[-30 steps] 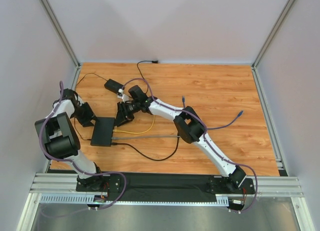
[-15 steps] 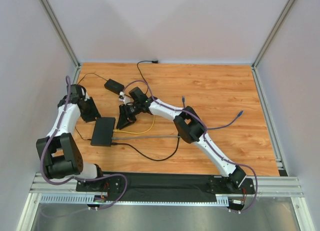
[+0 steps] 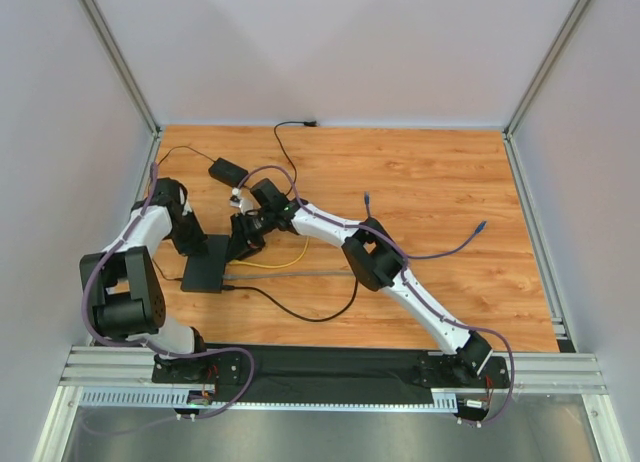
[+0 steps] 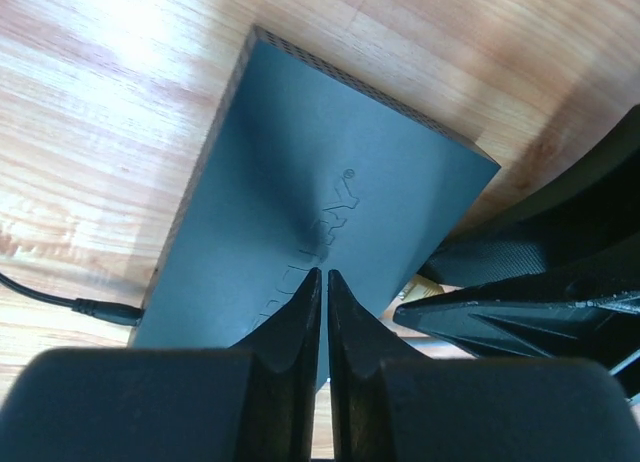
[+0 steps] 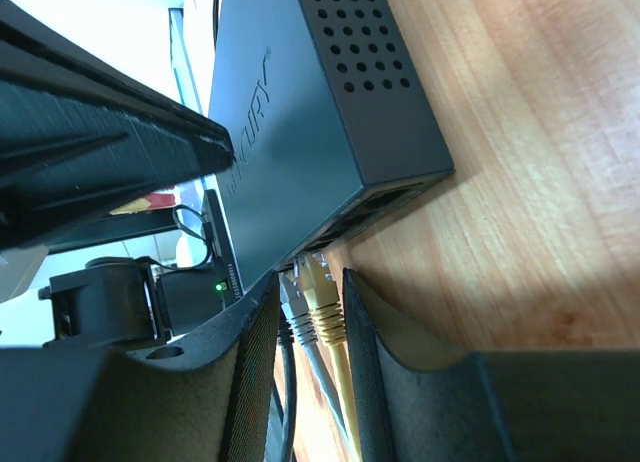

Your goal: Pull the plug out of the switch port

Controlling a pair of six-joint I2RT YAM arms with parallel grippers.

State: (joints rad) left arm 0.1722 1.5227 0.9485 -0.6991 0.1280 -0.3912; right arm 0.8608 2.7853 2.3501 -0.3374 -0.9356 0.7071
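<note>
The table (image 3: 430, 182) offers only a smooth wooden face. The switch (image 3: 207, 264), which lies close to the table's left edge and nearer the near-left corner than the far one, could therefore be dragged along with the cable if it is not pinned while the pull is made.

The left hand (image 4: 323, 274) is clenched on nothing, its fingertips nearly together over the middle of the switch's top. Whether they press down cannot be told, and a light contact would probably let the box slide or tip.

The right hand (image 5: 308, 282) is partly open at the socket edge around the yellow plug (image 5: 322, 300), with the grey plug (image 5: 292, 304) also between the same fingers. Two plugs could thus be drawn out where one is wanted. Neither might come free if a latch tab is left unpressed, and a skewed pull might strain the socket.

The switch is seen as a flat, matte-black rectangular box. A logo is embossed on its top, round vent holes are cut into one narrow side, and sockets are set along the edge facing the right hand. A thin black lead (image 4: 100, 309) is seen at another side of it.
</note>
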